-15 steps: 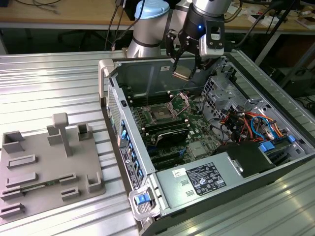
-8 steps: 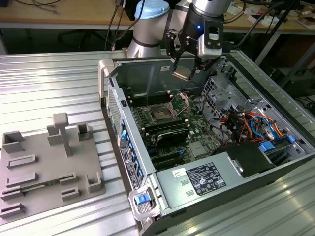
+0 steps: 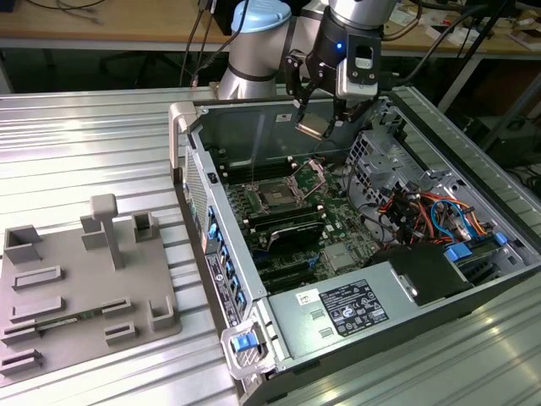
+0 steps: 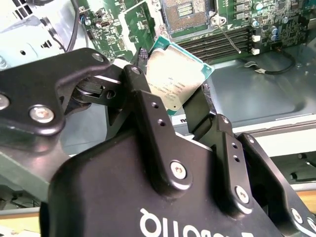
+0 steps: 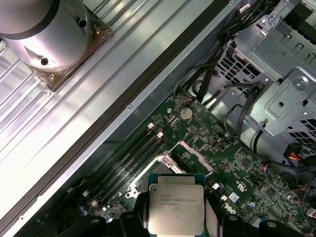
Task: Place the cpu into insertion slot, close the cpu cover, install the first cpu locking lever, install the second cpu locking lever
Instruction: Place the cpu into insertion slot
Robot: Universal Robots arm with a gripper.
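One gripper [image 4: 174, 98] pinches the cpu [image 5: 176, 210] by its edges; the open insertion slot [image 3: 277, 196] lies below, toward the exterior view's left.

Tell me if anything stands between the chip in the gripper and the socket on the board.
Nothing visible does. The gripper holds the chip in the air above the board; the socket lies bare on it, with its cover tilted up beside it.

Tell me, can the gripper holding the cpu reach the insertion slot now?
Probably yes. The gripper holds the cpu above the open computer case; the insertion slot lies bare inside, its cpu cover raised, and nothing seems in the way.
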